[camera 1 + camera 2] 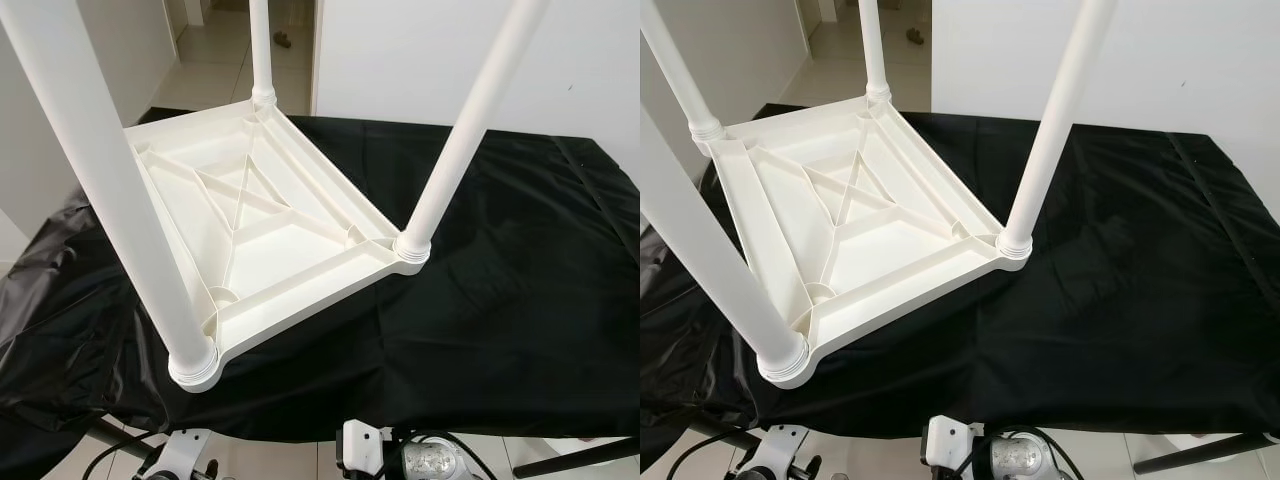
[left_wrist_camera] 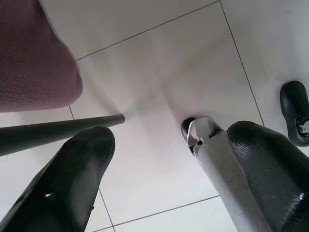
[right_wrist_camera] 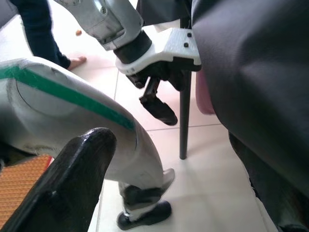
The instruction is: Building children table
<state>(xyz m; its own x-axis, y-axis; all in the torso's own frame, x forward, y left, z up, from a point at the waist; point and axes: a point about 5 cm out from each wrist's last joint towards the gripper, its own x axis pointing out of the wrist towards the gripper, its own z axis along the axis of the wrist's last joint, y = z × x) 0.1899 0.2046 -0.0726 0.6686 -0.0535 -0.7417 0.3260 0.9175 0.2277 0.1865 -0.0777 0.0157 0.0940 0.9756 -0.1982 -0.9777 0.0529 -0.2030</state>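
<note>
The table is lying upside down on a surface draped in black cloth, its ribbed white underside facing up.

In the left eye view, the table is sitting toward 10 o'clock on the surface. Three white legs are standing up from its corners: one at 7 o'clock, closest to the camera, one at 3 o'clock, and one at 12 o'clock. Each is seated in a ringed socket. White walls and a tiled floor are showing beyond the far edge.

In the right eye view, a fourth leg is rising from the corner at 10 o'clock, so all four corners are carrying legs. Parts of the robot are peeking out below the near edge of the cloth.

In the left wrist view, the left gripper is hanging over pale floor tiles, its two black fingers standing well apart with nothing between them. A dark rod is crossing at 9 o'clock and a maroon cushion is sitting at 10 o'clock.

In the right wrist view, one black finger of the right gripper is showing at 7 o'clock; the other is hidden, so I cannot tell whether they are apart or together. The left gripper is hanging at 12 o'clock beside a dark pole, the robot's silver leg is crossing at 9 o'clock, and a person's bare foot is resting on the floor at 11 o'clock.
</note>
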